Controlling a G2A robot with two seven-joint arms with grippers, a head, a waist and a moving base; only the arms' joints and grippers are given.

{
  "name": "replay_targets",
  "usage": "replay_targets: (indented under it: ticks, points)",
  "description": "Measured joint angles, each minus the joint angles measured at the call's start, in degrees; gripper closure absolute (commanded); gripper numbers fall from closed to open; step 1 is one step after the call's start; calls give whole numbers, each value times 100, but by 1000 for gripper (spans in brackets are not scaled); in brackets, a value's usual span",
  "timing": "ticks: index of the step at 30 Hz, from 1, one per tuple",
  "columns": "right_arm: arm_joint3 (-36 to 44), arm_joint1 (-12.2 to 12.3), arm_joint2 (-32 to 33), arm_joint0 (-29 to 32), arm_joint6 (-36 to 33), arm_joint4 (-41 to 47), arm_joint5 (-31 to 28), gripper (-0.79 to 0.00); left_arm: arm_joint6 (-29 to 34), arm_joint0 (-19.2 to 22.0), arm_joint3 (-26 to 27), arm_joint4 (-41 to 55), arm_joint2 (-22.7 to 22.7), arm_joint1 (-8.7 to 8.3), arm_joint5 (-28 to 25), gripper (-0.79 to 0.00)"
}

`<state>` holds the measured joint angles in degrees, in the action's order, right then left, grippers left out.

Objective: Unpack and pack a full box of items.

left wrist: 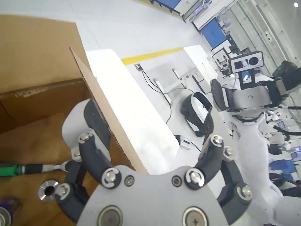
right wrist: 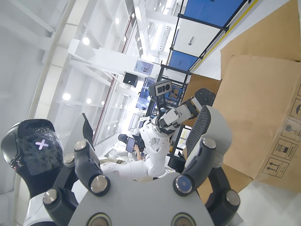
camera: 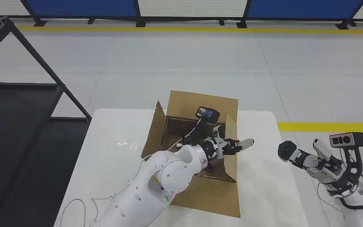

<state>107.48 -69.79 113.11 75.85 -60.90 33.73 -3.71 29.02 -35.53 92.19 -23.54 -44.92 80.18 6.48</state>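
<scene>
Spread wide at the left gripper (left wrist: pixel 145 109), astride the three-o'clock wall of the cardboard box (camera: pixel 215 196) — one finger (left wrist: pixel 94 121) inside, close against the corrugated edge, the other outside above the white table (camera: pixel 110 153); nothing clamped, and no telling whether the inner pad actually presses the wall. Farther out toward three o'clock, past the table's edge, likewise parted wide at the right gripper (right wrist: pixel 117 123), with nothing between the fingers and well apart from the box. From above, much of the box interior masked by the left arm; flaps folded outward except the upright three-o'clock one, box at the table's middle. On the box floor near the inner finger, in the left wrist view: a ratchet (left wrist: pixel 28 168) with a green handle, cut off at the frame edge; just beside it a short metal socket (left wrist: pixel 48 189) standing on end; then a purplish item (left wrist: pixel 8 204) — too cropped to identify.
</scene>
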Motion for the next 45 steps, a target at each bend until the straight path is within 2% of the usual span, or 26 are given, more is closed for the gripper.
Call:
replay_targets:
  ticks: [5, 17, 21, 28, 35, 41, 45]
  points:
    - [28, 32, 107, 81, -111, 69, 39, -785, 330, 126, -219, 679, 147, 74, -174, -785]
    - [33, 33, 96, 94, -81, 100, 41, -785, 310, 101, -200, 658, 144, 75, -204, -785]
    - [27, 71, 188, 182, -238, 252, 2, -785, 260, 126, -227, 685, 257, 145, -319, -785]
    - [-138, 135, 661, 528, -695, 760, -201, -785, 233, 787, -996, 1166, 836, 535, -468, -785]
    - [-421, 187, 1144, 882, -1107, 1325, -325, -785, -57, 1322, -2212, 1890, 1344, 1051, -825, -785]
    - [-429, 225, 1318, 1049, -928, 1322, -266, -785, -8, 1564, -3050, 2142, 1699, 1436, -1054, -785]
    - [-413, 228, 1317, 1053, -909, 1304, -255, -785, -31, 1609, -3175, 2148, 1708, 1490, -1073, -785]
